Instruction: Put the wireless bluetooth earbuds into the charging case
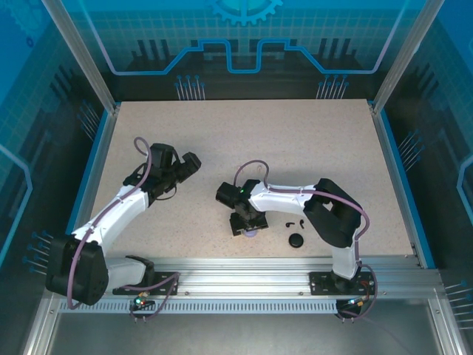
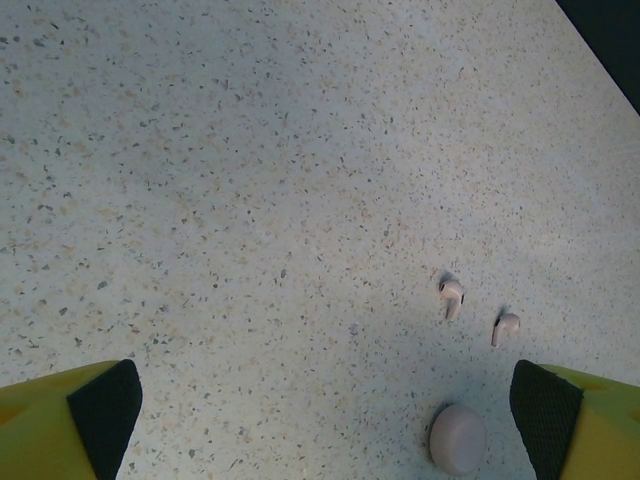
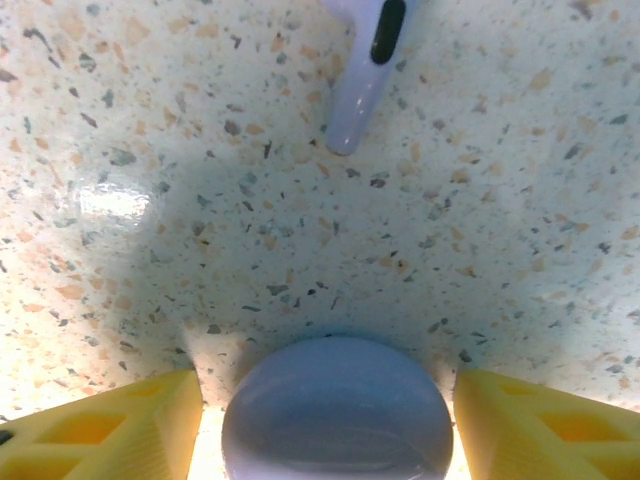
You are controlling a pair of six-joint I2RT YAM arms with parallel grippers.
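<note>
The right tool is standing partly spread over the purple case, with one yellow finger on each side of it; a thin lit gap is showing between the case and the finger at the left of the wrist view, while the finger at the right is sitting just at the case's edge, and I cannot tell whether it is touching; the tool is straddling the case rather than clenching it, and is lifting nothing; a purple earbud is lying on the counter near the case, on its far side, with its stem pointing back toward the case, apart from both fingers; the left tool is hanging fully released over the counter, its black pads standing far apart and grasping nothing; the pink case is lying just inside the pad at the right of that view, apart from it; the two pink earbuds are lying side by side just beyond the pink case, touching neither each other nor the case; in the top view the black earbuds are lying to the right of the right tool, with the black case just beside them, nearer the arm bases.
</note>
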